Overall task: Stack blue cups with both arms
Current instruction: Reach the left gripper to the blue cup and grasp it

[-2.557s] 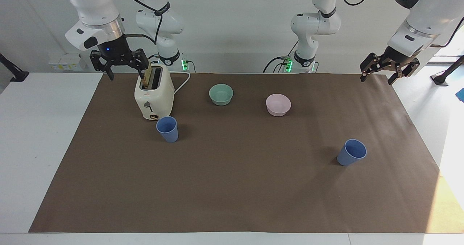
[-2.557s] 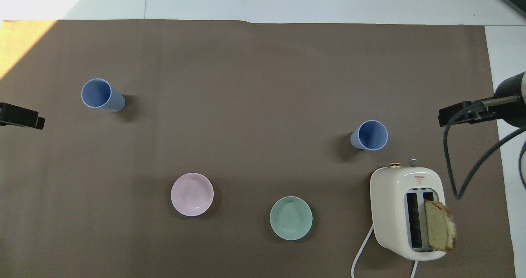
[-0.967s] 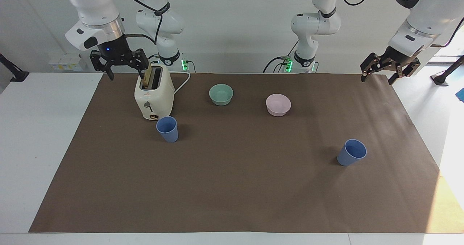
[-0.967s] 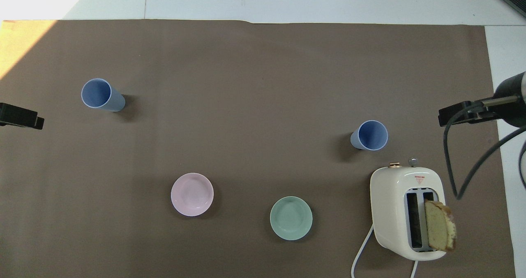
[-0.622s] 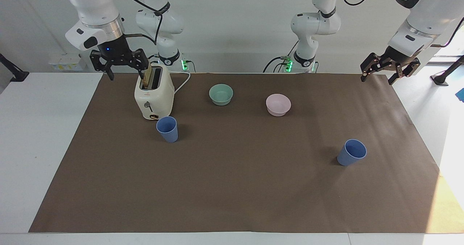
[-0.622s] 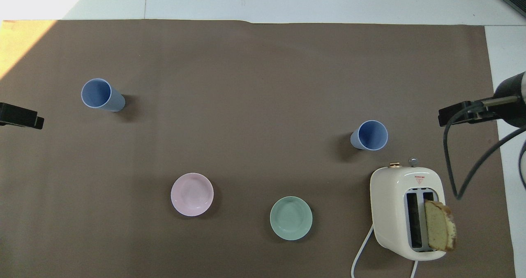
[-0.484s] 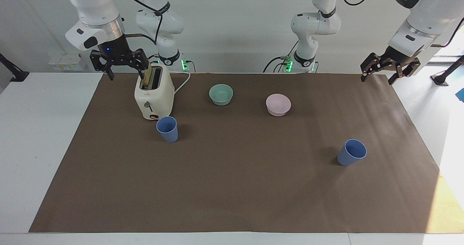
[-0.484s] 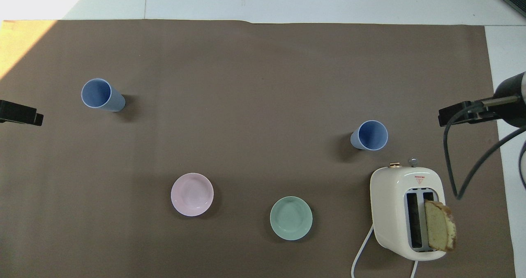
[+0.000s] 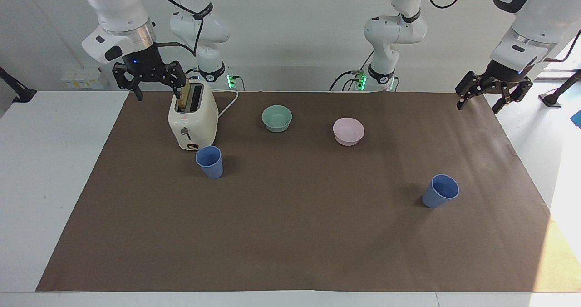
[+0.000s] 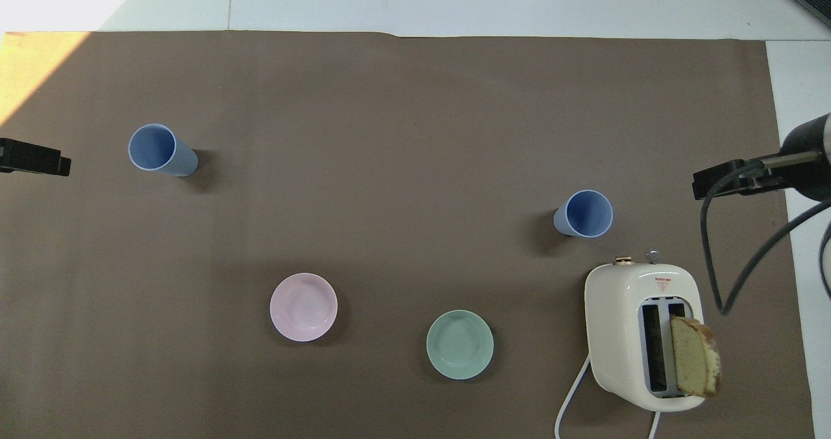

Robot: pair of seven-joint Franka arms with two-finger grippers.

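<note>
Toast (image 10: 694, 358) face, overhead view only.

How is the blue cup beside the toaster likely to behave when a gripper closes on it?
The blue cup looks like thin matte plastic, so probably light and slightly springy. It is tall with a narrower base, so a sideways nudge may tip it. Its tapered wall could slide down through the fingers.

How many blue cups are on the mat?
2. One blue cup stands upright just beside the toaster, farther from the robots than it. The other blue cup stands alone toward the left arm's end, farther out still. Neither is hidden or held.
</note>
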